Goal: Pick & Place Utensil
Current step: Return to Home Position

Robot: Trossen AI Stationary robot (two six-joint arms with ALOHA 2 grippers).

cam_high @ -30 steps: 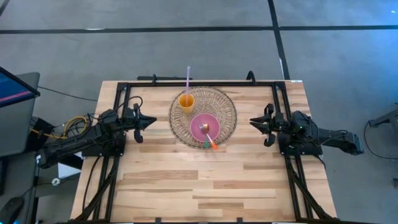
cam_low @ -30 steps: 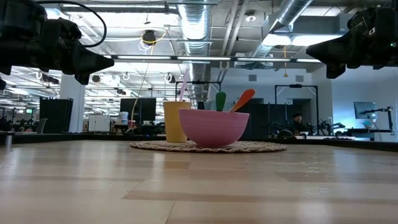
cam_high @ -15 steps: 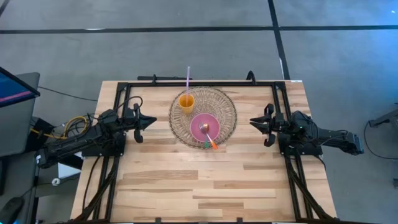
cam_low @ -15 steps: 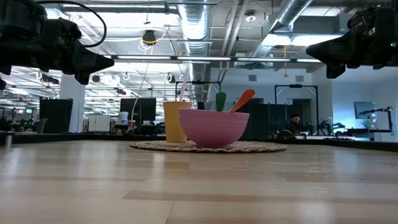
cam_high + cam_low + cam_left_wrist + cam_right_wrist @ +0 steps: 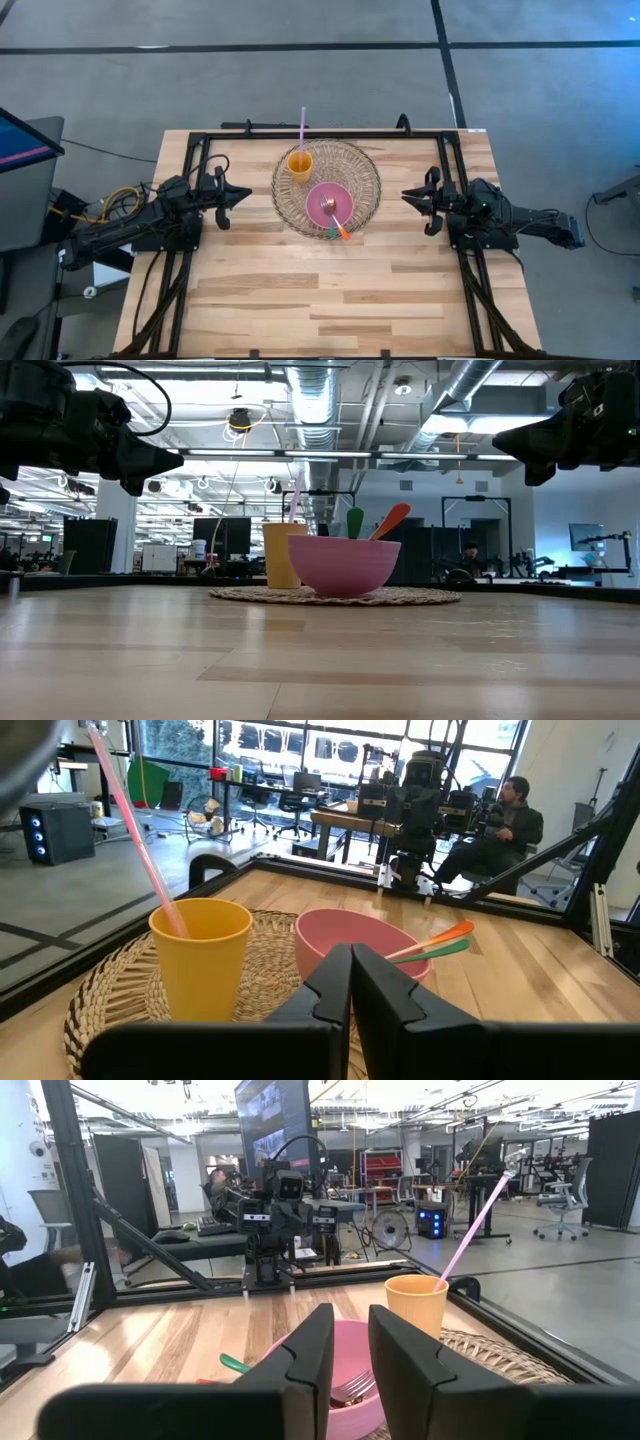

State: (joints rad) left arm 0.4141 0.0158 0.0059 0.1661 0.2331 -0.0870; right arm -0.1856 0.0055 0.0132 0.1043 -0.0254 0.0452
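A pink bowl [image 5: 329, 203] and a yellow cup [image 5: 299, 163] with a pink straw stand on a round woven mat [image 5: 360, 170] at the table's far middle. Utensils lie in the bowl: a metal fork head [image 5: 327, 206], with an orange handle [image 5: 343, 232] and a green handle [image 5: 333, 231] leaning out over the bowl's near rim. In the low view the handles [image 5: 390, 520] rise above the bowl [image 5: 344, 565]. My left gripper [image 5: 243, 196] hovers left of the mat, shut. My right gripper [image 5: 407, 194] hovers right of it, with a narrow gap between its fingers.
A black frame [image 5: 330, 133] runs along the table's far edge and both sides. Bare wood lies between the mat and the near edge [image 5: 330, 300]. Cables [image 5: 115, 203] sit beside the left arm. A person [image 5: 505, 815] sits in the room beyond the table.
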